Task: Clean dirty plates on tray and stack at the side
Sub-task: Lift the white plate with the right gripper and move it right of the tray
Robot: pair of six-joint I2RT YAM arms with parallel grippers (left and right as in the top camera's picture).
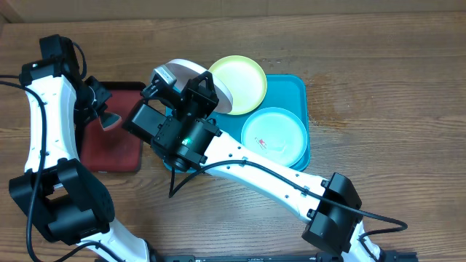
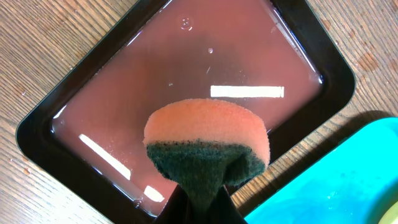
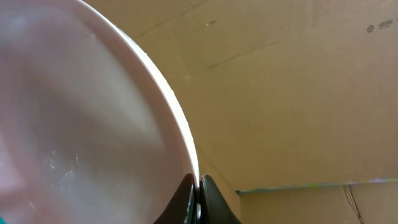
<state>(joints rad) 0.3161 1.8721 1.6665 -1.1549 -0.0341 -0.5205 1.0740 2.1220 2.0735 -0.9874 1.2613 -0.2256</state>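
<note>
My right gripper (image 3: 198, 186) is shut on the rim of the white plate (image 1: 191, 74) and holds it tilted up over the left end of the teal tray (image 1: 300, 91); the plate fills the left of the right wrist view (image 3: 93, 124). The yellow-green plate (image 1: 239, 81) lies at the tray's back. The pale mint plate (image 1: 275, 136), with a small red smear, lies at the tray's right. My left gripper (image 2: 199, 202) is shut on an orange and green sponge (image 2: 208, 146) above the dark red tray (image 2: 186, 81); it also shows in the overhead view (image 1: 108, 116).
The dark red tray (image 1: 109, 149) holds a shallow layer of liquid and stands left of the teal tray, whose corner shows in the left wrist view (image 2: 336, 180). The wooden table (image 1: 378, 58) runs round both. My right arm crosses the table's front diagonally.
</note>
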